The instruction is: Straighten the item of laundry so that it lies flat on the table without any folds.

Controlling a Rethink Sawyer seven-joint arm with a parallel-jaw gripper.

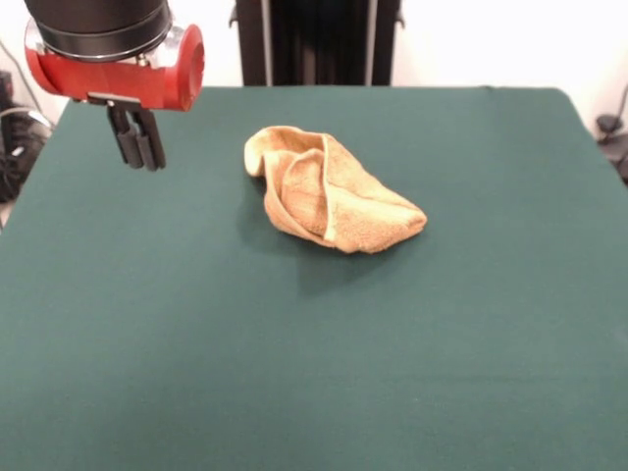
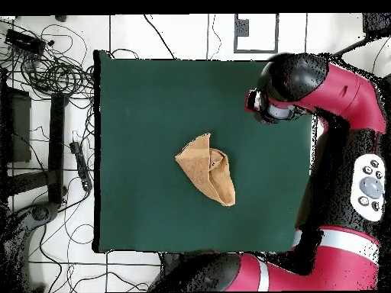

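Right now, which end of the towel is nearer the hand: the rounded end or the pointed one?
The rounded, curled-over end of the towel. It faces the hand; the tapered, pointed end lies on the side away from it.

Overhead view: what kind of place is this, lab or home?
Most likely a robotics lab. A red arm stands at a green-topped table holding only a crumpled towel, and loose cables sprawl over the tiled floor beside it.

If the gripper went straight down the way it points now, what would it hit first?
Most likely bare table. The gripper hangs pointing down, off to one side of the towel, with green cloth between them in both views. Its height above the cloth is hard to judge.
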